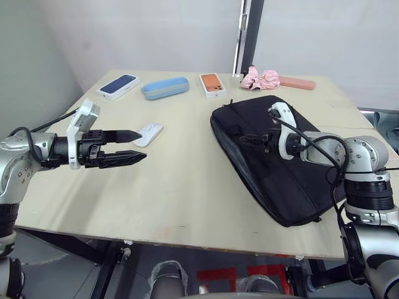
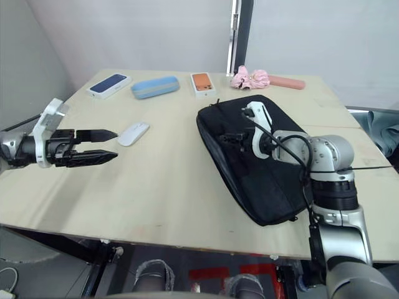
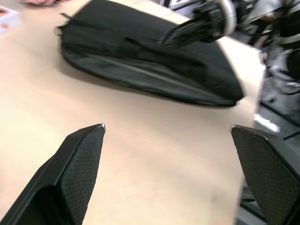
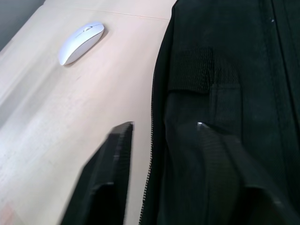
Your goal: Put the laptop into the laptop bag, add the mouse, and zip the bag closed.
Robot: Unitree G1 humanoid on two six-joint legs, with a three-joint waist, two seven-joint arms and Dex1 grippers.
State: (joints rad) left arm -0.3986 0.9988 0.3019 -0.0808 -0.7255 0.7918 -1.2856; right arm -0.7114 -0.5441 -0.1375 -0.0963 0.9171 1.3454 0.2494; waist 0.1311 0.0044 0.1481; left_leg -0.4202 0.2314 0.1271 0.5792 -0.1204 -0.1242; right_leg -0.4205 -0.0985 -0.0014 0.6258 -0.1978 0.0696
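The laptop bag (image 1: 274,156) lay flat on the right half of the surface (image 1: 181,187). I could see no laptop outside it, so I judged that step done, though the bag hid its contents. The mouse (image 1: 148,134) sat out on the left, just beyond my left end effector (image 1: 131,146), which hovered released and empty. My right end effector (image 4: 161,129) hung released over the bag's zipper edge. Mouse and zipping remained.
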